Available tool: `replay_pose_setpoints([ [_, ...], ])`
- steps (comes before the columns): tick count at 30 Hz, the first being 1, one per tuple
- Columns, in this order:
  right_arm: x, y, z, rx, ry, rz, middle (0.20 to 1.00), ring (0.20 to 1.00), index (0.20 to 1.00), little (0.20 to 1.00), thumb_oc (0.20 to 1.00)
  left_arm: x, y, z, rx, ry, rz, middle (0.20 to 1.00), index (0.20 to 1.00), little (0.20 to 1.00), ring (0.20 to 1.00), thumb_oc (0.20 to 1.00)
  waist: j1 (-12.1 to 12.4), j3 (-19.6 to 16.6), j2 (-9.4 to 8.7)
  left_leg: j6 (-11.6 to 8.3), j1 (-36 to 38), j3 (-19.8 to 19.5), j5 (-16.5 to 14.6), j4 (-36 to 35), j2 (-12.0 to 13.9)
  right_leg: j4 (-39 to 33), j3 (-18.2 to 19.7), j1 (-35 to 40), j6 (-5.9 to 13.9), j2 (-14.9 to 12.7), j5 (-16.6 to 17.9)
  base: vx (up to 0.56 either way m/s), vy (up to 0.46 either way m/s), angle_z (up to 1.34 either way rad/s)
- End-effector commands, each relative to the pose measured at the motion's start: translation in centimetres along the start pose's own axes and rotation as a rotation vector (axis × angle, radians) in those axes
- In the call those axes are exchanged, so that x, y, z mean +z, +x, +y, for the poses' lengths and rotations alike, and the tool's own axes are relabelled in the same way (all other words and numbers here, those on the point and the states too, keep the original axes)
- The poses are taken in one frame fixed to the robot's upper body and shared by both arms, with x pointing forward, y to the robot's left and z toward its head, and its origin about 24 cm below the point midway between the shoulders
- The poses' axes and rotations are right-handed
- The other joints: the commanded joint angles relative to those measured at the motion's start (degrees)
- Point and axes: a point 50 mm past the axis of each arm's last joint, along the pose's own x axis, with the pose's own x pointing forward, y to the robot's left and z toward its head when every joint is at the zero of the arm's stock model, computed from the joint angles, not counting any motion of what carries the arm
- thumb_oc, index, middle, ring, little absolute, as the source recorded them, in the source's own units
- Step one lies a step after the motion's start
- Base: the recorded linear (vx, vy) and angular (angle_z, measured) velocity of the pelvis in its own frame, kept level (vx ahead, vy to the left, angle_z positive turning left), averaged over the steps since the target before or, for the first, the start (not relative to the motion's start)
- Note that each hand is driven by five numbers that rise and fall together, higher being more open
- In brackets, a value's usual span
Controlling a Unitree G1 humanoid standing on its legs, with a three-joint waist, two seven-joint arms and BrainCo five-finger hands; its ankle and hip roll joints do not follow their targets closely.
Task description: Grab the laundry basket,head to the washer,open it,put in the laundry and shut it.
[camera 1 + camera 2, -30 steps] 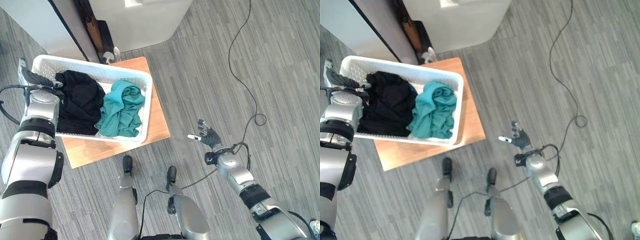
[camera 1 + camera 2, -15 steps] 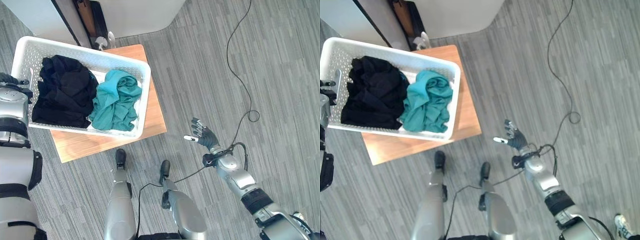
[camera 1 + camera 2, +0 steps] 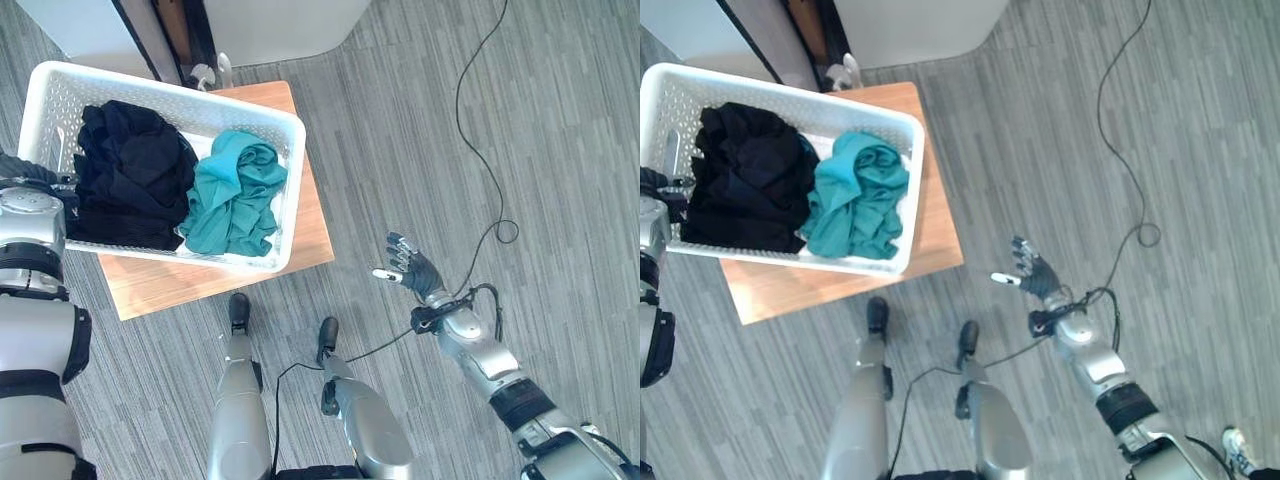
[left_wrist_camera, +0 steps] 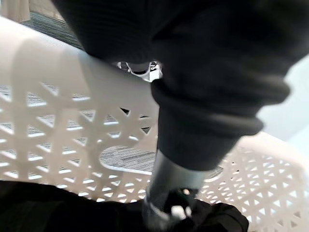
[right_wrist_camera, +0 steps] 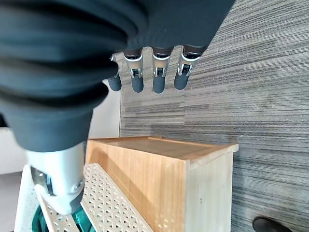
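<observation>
Left hand (image 3: 22, 178) open around the end wall of the white laundry basket (image 3: 290, 190), thumb (image 4: 166, 212) hooking inside against the black clothes (image 3: 130, 185); teal garment (image 3: 235, 195) lying beyond them; right hand (image 3: 410, 268) hanging over floor, fingers loosely spread (holding nothing), wooden stand (image 3: 315, 235) well apart

Right hand (image 3: 415, 270) out (fingers (image 5: 159, 77) straight)

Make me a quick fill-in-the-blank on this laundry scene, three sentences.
The white laundry basket sits on a ___ stand. Beside the black clothes in it lies a ___ garment. The right hand hangs over the floor with its fingers ___.

Missing words: wooden; teal; open
</observation>
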Motion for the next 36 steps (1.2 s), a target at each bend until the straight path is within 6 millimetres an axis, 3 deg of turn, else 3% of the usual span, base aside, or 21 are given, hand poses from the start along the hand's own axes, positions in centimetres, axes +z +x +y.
replay_pose_setpoints([
  [1, 1.6, -1.2, -2.7, -0.073, 0.008, -0.08, 1.0, 1.0, 1.0, 1.0, 1.0, -2.0, -0.3, -1.2, -0.063, 0.003, 0.085, 0.209, 0.209, 0.209, 0.209, 0.209, -0.47, -2.28, 0.72, 1.14, -1.42, -1.54, -7.24, 7.37, -0.43, 4.6, -3.18, -3.43, 3.56, -4.21, 0.33, 0.0, 0.0, 0.0],
  [5, 2.2, -1.3, -3.4, -0.093, 0.011, -0.107, 1.0, 1.0, 1.0, 1.0, 1.0, -3.5, -0.6, -1.6, -0.1, 0.039, 0.122, 0.2, 0.2, 0.2, 0.2, 0.2, -0.73, -2.74, 1.15, 1.16, -1.16, -1.52, -7.38, 7.37, -0.47, 4.71, -3.01, -3.37, 3.46, -4.19, 0.06, 0.0, 0.0, 0.0],
  [7, 3.6, -1.4, -3.7, -0.105, 0.014, -0.161, 1.0, 1.0, 1.0, 1.0, 1.0, -5.2, -0.9, -1.8, -0.115, 0.03, 0.178, 0.2, 0.2, 0.2, 0.2, 0.2, -0.9, -3.17, 1.38, 1.16, -0.62, -1.52, -7.7, 7.47, -0.42, 4.81, -2.65, -3.04, 3.41, -4.12, -0.09, 0.02, 0.004, 0.0],
  [8, 5.8, -1.3, -3.9, -0.105, 0.024, -0.246, 1.0, 1.0, 1.0, 1.0, 1.0, -8.0, -1.6, -2.2, -0.137, 0.045, 0.272, 0.2, 0.2, 0.2, 0.2, 0.2, -1.04, -3.94, 1.69, 1.13, 0.3, -1.24, -7.95, 7.29, -0.51, 4.93, -2.23, -2.6, 3.44, -4.16, -0.26, 0.0, 0.0, 0.0],
  [9, 5.7, -1.3, -3.9, -0.105, 0.023, -0.245, 1.0, 1.0, 1.0, 1.0, 1.0, -8.1, -1.6, -2.2, -0.138, 0.045, 0.272, 0.2, 0.2, 0.2, 0.2, 0.2, -1.06, -3.95, 1.73, 1.13, 0.34, -1.22, -7.95, 7.27, -0.5, 4.93, -2.22, -2.58, 3.44, -4.16, -0.26, 0.03, 0.013, -0.04],
  [15, 8.9, -0.2, -3.1, -0.07, -0.022, -0.323, 1.0, 1.0, 1.0, 1.0, 1.0, -12.8, -4.0, -4.6, -0.227, 0.052, 0.415, 0.2, 0.2, 0.2, 0.2, 0.2, -0.76, -5.12, 2.85, 1.31, 2.32, -0.47, -8.6, 7.08, -0.58, 5.51, -0.87, -1.97, 3.13, -4.34, -0.45, 0.0, 0.012, -0.02],
  [20, 9.1, 1.0, -1.9, -0.033, -0.04, -0.302, 1.0, 1.0, 1.0, 1.0, 1.0, -13.5, -4.8, -5.9, -0.268, 0.065, 0.431, 0.2, 0.2, 0.2, 0.2, 0.2, -0.42, -5.28, 3.57, 1.45, 2.92, -0.3, -8.64, 7.14, -0.78, 5.74, -0.53, -1.68, 2.94, -4.47, -0.51, -0.01, 0.021, -0.1],
  [24, 7.9, 2.4, -1.6, -0.049, -0.061, -0.218, 1.0, 1.0, 1.0, 1.0, 1.0, -13.5, -5.7, -7.9, -0.321, 0.058, 0.433, 0.2, 0.2, 0.2, 0.2, 0.2, -0.01, -5.25, 4.4, 1.5, 2.74, -0.51, -8.47, 7.28, -1.17, 6.02, -0.73, -1.68, 2.71, -4.79, -0.61, 0.0, 0.0, 0.0],
  [28, 7.2, 3.6, -1.5, -0.076, -0.071, -0.157, 1.0, 1.0, 1.0, 1.0, 1.0, -13.2, -6.6, -9.7, -0.371, 0.057, 0.423, 0.2, 0.2, 0.2, 0.2, 0.2, 0.35, -4.85, 4.87, 1.57, 2.48, -0.88, -8.15, 7.16, -1.52, 6.15, -1.15, -1.71, 2.5, -4.96, -0.62, -0.03, 0.013, 0.03],
  [29, 7.0, 4.5, -1.3, -0.097, -0.086, -0.123, 1.0, 1.0, 1.0, 1.0, 1.0, -12.7, -7.3, -11.3, -0.414, 0.065, 0.408, 0.2, 0.2, 0.2, 0.2, 0.2, 0.57, -4.4, 5.21, 1.65, 2.27, -1.18, -7.79, 6.96, -1.74, 6.35, -1.39, -1.86, 2.35, -5.13, -0.61, 0.0, 0.0, 0.0],
  [31, 7.0, 4.9, -1.0, -0.105, -0.075, -0.118, 1.0, 1.0, 1.0, 1.0, 1.0, -12.4, -7.5, -11.8, -0.423, 0.063, 0.4, 0.2, 0.2, 0.2, 0.2, 0.2, 0.72, -4.21, 5.31, 1.67, 2.16, -1.32, -7.68, 6.93, -1.87, 6.39, -1.42, -1.9, 2.32, -5.16, -0.59, -0.03, 0.011, 0.04],
  [36, 8.2, 7.0, -0.9, -0.151, -0.08, -0.101, 1.0, 1.0, 1.0, 1.0, 1.0, -11.0, -8.4, -13.9, -0.483, 0.059, 0.36, 0.2, 0.2, 0.2, 0.2, 0.2, 1.62, -3.26, 5.92, 1.85, 1.26, -1.86, -7.16, 6.93, -2.39, 6.68, -2.01, -2.38, 2.24, -5.43, -0.4, -0.03, 0.007, 0.09],
])
